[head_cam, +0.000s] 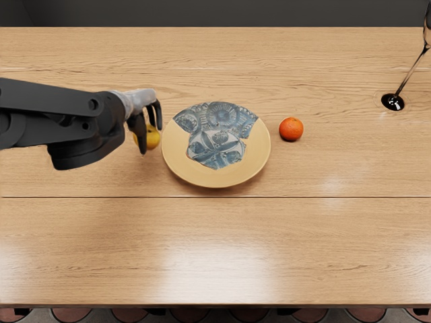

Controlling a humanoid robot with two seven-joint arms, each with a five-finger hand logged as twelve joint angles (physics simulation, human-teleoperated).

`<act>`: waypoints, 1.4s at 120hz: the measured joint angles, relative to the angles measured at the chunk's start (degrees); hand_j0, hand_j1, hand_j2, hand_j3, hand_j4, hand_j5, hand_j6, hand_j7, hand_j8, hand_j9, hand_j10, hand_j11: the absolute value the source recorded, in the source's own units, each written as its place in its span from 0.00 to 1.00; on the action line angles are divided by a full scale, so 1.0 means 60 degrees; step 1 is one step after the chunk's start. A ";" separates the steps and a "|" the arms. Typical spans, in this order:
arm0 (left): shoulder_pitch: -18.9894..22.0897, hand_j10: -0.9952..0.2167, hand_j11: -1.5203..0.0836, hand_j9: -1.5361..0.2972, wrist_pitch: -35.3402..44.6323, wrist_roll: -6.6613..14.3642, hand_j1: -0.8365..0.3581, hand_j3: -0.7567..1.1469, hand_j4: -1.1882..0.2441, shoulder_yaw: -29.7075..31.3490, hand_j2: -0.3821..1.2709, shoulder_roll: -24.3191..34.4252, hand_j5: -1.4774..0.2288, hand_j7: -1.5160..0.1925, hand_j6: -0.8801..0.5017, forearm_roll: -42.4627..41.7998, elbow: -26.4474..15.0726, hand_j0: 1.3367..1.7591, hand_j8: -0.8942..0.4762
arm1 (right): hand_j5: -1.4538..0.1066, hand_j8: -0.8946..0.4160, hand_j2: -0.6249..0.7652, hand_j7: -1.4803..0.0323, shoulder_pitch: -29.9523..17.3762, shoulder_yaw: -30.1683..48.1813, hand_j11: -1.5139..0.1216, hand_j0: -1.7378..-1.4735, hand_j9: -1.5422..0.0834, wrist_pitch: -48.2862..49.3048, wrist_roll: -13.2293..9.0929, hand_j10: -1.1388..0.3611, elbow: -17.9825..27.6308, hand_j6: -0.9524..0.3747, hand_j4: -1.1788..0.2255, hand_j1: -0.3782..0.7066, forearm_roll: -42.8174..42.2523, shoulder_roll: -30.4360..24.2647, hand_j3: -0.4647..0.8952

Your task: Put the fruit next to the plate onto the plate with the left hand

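The left hand (139, 113) is reaching in from the left and curling down over the yellow fruit (153, 138), fingers (141, 134) wrapping its near and far sides in what looks like a narrow grasp. The fruit is sitting on the table (215, 256) just beside the plate (202, 178), at its left rim. So the plate is lying directly to the hand's right, and the carry is looking like a short lift and sideways shift. The orange (291, 128) is lying beyond the plate's right rim, far from this hand.

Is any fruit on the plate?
No, the yellow fruit lies left of the plate and the orange right of it.
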 joint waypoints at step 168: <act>0.0094 0.78 0.91 0.81 -0.4002 -0.0507 0.95 0.40 0.80 -0.3025 0.24 0.1969 0.83 0.85 0.61 -0.3498 0.0278 0.76 0.62 | 0.93 0.68 0.45 0.98 0.0000 0.0001 0.93 0.30 0.95 0.0000 0.0000 0.76 -0.0003 0.72 0.84 0.03 0.0000 0.0000 0.34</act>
